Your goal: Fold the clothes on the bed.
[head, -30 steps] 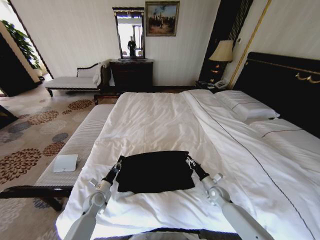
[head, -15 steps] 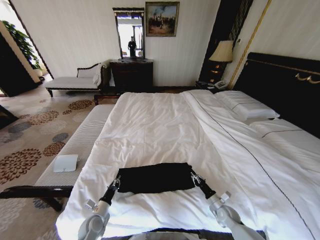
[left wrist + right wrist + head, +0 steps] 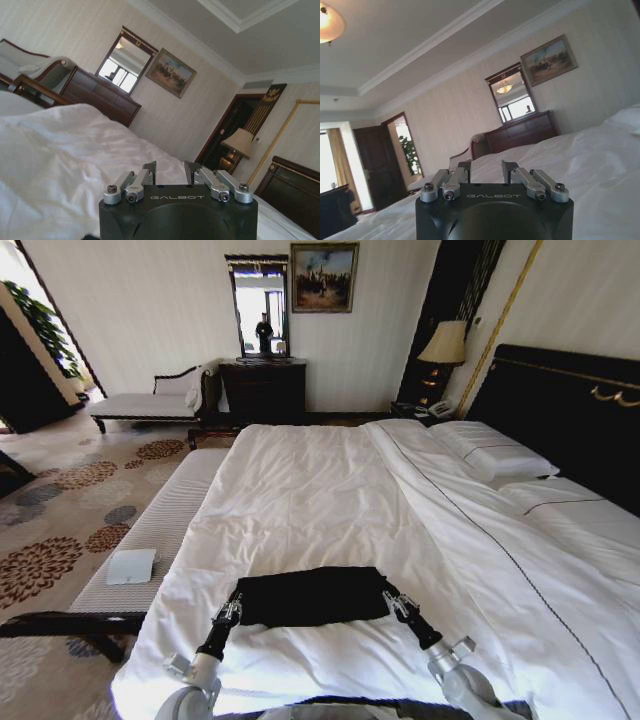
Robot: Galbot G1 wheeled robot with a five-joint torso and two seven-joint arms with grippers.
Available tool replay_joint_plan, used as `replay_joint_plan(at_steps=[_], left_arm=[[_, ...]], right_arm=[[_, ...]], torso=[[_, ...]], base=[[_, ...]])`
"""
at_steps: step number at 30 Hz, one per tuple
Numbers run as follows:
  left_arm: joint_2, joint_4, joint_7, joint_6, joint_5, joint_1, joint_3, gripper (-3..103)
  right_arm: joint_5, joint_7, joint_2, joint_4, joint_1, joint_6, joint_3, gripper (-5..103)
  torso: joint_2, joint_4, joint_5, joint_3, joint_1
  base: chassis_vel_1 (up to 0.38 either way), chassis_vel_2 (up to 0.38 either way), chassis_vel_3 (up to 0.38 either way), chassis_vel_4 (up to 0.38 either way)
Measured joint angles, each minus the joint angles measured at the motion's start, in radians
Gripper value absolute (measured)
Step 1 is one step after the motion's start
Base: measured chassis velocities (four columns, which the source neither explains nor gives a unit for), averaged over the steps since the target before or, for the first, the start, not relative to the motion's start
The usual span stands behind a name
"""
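Garment status: the black soft-fabric T-shirt (image 3: 312, 596), folded into a flat rectangular band, lies in the lower centre of the head frame on the white duvet of the large dark-framed bed (image 3: 330, 490), near the bed's near edge. The left pincer (image 3: 231, 610) sits at the band's lower left corner, the right pincer (image 3: 395, 604) at its lower right corner. In both wrist views, the fingers of each pincer stand parted with nothing between them, pointing across the white bedding.
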Motion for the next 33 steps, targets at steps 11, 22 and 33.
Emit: replay_joint_plan(at_steps=[11,22,33], left_arm=[[0.035,-0.016,-0.215,0.201,0.154,-0.149,0.048,65],[0.006,0.101,-0.275,0.229,0.562,-0.024,0.095,100],[0.006,0.078,-0.265,0.14,0.572,0.095,0.044,100]], right_arm=[[-0.099,0.367,-0.001,0.058,0.144,-0.161,-0.052,69],[-0.341,0.49,-0.006,0.037,0.077,-0.321,-0.146,100],[-0.391,0.578,-0.002,0.061,-0.03,-0.311,-0.1,100]], torso=[[0.0,0.0001,-0.0002,0.0,0.0],[0.0,0.0,0.0,0.0,0.0],[0.0,0.0,0.0,0.0,0.0]], base=[[0.0,0.0,0.0,0.0],[0.0,0.0,0.0,0.0],[0.0,0.0,0.0,0.0]])
